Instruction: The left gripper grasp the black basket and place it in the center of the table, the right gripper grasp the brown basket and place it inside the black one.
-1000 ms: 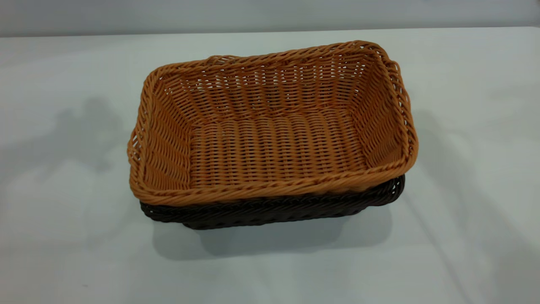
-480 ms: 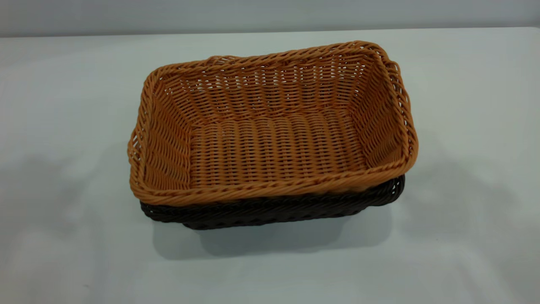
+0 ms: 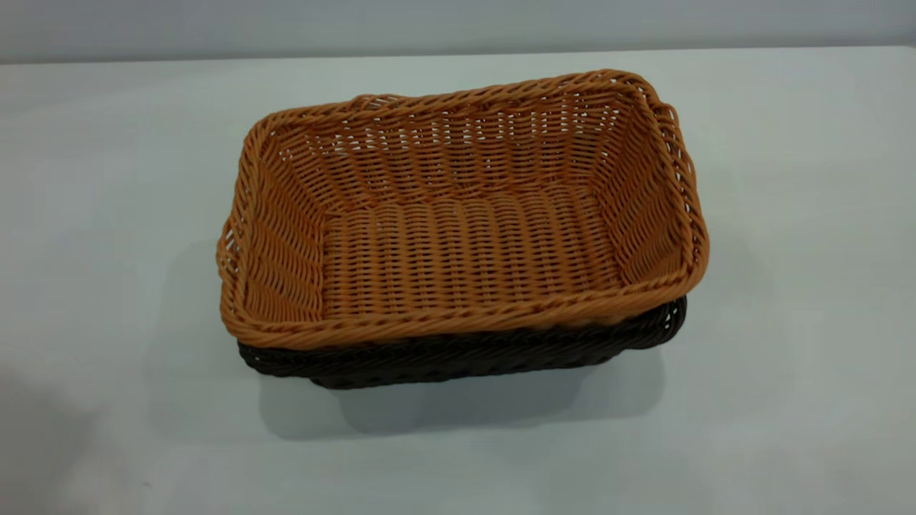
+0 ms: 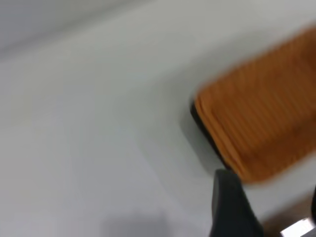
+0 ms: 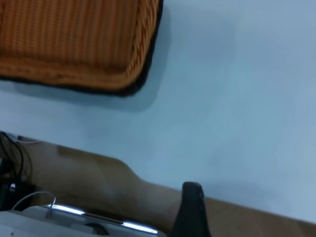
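The brown basket (image 3: 465, 250) sits nested inside the black basket (image 3: 458, 357) near the middle of the table (image 3: 787, 179). Only the dark rim and front wall of the black one show beneath it. Neither gripper appears in the exterior view. In the left wrist view my left gripper (image 4: 271, 210) is open with nothing between its fingers. It is well clear of the brown basket (image 4: 261, 128) and the black basket's dark edge (image 4: 205, 131). In the right wrist view a dark part of my right gripper (image 5: 192, 210) hangs beyond the table's edge, far from the brown basket (image 5: 74, 39) and the black rim (image 5: 143, 79).
Bare white tabletop surrounds the stacked baskets on all sides. A grey wall (image 3: 458, 25) runs behind the far edge. Past the table's edge the right wrist view shows a brown floor (image 5: 98, 182) and cables (image 5: 15, 163).
The arm shadows beside the baskets have faded and slid away toward the table's near side. Neither basket has moved.
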Robot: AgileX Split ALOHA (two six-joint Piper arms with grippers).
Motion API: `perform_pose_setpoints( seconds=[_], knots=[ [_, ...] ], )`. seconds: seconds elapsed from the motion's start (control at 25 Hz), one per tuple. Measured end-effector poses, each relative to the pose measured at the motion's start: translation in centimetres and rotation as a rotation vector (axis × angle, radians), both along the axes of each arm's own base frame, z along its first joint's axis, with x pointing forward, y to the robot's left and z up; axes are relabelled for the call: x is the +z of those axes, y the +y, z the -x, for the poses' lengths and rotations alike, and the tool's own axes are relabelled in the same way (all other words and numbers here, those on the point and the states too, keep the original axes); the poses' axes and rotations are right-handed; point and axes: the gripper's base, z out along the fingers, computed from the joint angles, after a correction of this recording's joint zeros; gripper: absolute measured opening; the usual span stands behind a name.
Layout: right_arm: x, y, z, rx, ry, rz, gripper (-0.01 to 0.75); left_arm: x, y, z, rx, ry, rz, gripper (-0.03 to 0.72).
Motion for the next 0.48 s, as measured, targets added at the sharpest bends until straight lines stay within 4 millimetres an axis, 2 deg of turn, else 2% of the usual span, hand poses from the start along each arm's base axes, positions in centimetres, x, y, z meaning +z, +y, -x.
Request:
perform_pose_setpoints(
  seconds=[0.08, 0.16, 0.28, 0.48],
  knots=[
    [-2.8, -0.3, 1.1, -0.023, 0.029, -0.007, 0.541, -2.6, 0.0, 1.0, 0.002, 0.074, 0.003, 0.349],
    [-4.1, -0.5, 1.9, -0.038, 0.063, -0.007, 0.54, -5.2, -0.1, 2.1, 0.002, 0.145, 0.005, 0.349],
    [-4.3, -0.6, 2.2, -0.045, 0.061, -0.012, 0.535, -9.1, -0.2, 4.2, 0.003, 0.246, 0.006, 0.349],
    [-4.3, -0.6, 2.3, -0.047, 0.062, -0.015, 0.513, -13.5, 0.1, 8.0, 0.036, 0.307, -0.038, 0.349]
  ],
)
